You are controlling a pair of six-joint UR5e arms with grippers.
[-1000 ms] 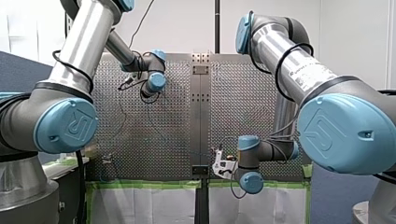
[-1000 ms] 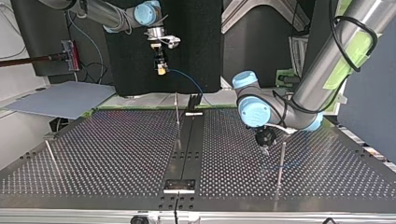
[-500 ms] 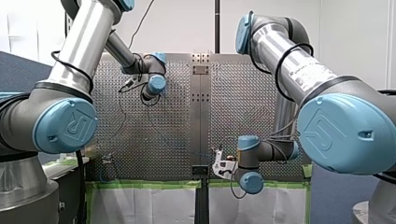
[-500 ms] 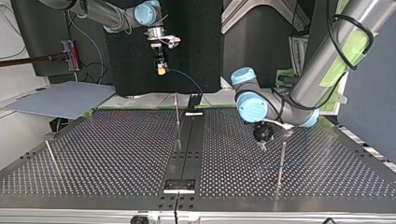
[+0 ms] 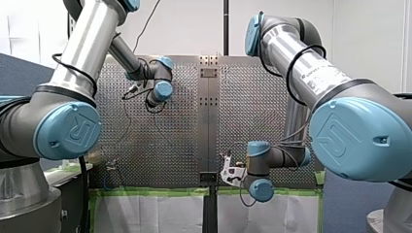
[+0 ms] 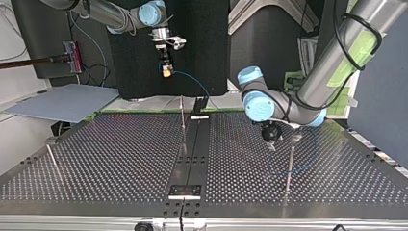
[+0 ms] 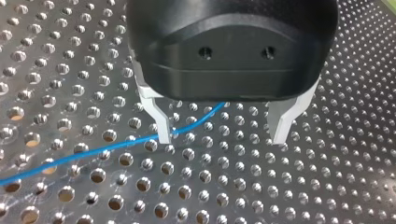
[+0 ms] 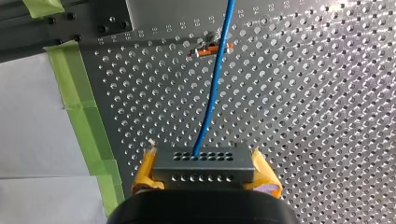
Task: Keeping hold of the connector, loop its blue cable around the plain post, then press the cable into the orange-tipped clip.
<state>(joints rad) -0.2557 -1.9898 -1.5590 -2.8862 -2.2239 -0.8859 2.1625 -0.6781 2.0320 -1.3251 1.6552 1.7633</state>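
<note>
In the right wrist view my right gripper (image 8: 204, 176) has its yellow pads shut on a grey connector (image 8: 203, 161). The blue cable (image 8: 212, 88) runs from it, ahead over the orange-tipped clip (image 8: 211, 49). At the top view's left this gripper (image 6: 166, 71) hangs above the plate's far edge. My left gripper (image 7: 222, 135) is open just above the perforated plate. The blue cable (image 7: 93, 154) lies on the plate and touches one metal finger (image 7: 161, 126). In the top view my left gripper (image 6: 271, 139) stands a little behind and beside a plain post (image 6: 290, 168).
Two more thin posts (image 6: 182, 113) (image 6: 52, 159) stand on the plate (image 6: 120, 159). A black bracket (image 6: 200, 103) sits at the far end of the centre rail. Green tape (image 8: 88, 121) edges the plate. A grey board (image 6: 62, 103) lies beyond the plate, at the top view's left.
My left gripper has drifted a little toward the plate's far side in the top view, away from the nearby post. My right gripper and the connector have not moved.
</note>
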